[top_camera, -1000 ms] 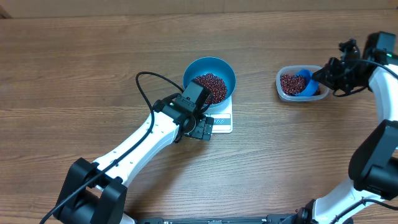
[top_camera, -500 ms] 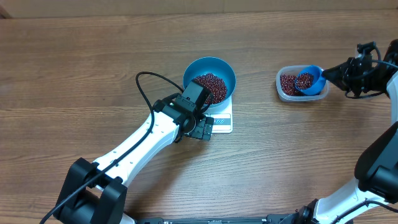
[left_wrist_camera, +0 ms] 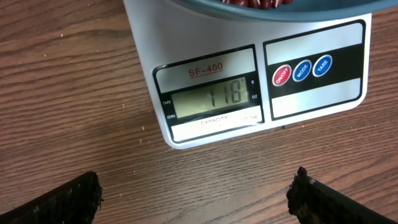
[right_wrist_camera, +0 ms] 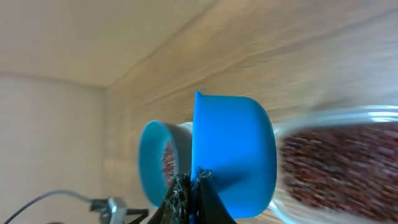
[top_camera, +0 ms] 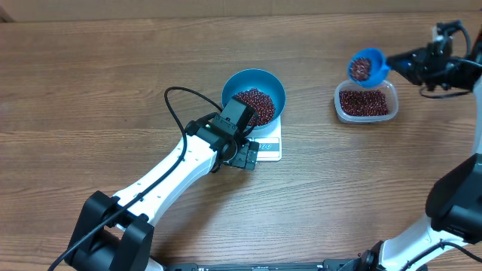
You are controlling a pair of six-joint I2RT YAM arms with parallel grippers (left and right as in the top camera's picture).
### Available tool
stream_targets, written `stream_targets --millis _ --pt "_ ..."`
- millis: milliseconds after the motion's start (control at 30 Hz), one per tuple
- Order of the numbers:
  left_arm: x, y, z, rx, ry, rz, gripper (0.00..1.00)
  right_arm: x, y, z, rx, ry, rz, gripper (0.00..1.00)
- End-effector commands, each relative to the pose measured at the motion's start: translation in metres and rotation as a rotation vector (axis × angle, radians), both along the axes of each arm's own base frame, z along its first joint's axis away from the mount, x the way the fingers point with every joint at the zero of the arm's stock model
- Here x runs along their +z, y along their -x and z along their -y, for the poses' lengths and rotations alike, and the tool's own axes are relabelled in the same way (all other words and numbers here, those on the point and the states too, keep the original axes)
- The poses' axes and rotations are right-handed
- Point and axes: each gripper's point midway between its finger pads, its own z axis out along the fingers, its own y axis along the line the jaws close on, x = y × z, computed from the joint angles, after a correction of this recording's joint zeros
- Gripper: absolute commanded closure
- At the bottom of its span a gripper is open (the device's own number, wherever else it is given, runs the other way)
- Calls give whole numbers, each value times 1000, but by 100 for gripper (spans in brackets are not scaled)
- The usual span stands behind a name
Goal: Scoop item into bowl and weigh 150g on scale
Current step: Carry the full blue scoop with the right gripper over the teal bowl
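The blue bowl (top_camera: 253, 94) holds a heap of red-brown beans (top_camera: 254, 102) and stands on the white scale (top_camera: 269, 147). In the left wrist view the scale (left_wrist_camera: 261, 81) fills the top, its display lit, with the bowl's rim (left_wrist_camera: 280, 7) above it. My left gripper (top_camera: 246, 156) hovers open just in front of the scale, its fingers (left_wrist_camera: 68, 202) wide apart over bare wood. My right gripper (top_camera: 403, 64) is shut on the handle of a small blue scoop (top_camera: 367, 66), lifted above the clear tub and carrying beans. The scoop (right_wrist_camera: 233, 158) is in the middle of the right wrist view.
A clear plastic tub (top_camera: 365, 102) with more beans sits at the right of the wooden table (top_camera: 113, 83). A black cable (top_camera: 177, 105) loops beside the left arm, close to the bowl.
The right gripper has lifted the scoop out of the tub, up and away from it, with beans in it. The left arm has not moved.
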Motion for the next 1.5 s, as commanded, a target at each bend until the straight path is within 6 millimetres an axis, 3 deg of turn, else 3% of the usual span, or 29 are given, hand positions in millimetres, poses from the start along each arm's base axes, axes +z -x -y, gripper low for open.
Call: stream_targets --millis 0,333,667,900,1300,1467 --pt "4 -6 1 -18 -12 22 0 30 -2 -37 100 -37 87 96" --pt "4 -6 1 -18 -11 23 0 36 -2 -137 331 -14 164 96" --pt "4 -6 1 -18 -12 22 0 21 4 -197 483 153 247 96" --pt "4 -6 1 -18 -11 23 1 5 3 -209 498 309 255 96" --pt "4 -6 1 -18 -11 23 0 6 3 -217 566 352 338 96" --pt "4 -6 1 -18 -11 23 0 9 5 -232 625 375 411 96"
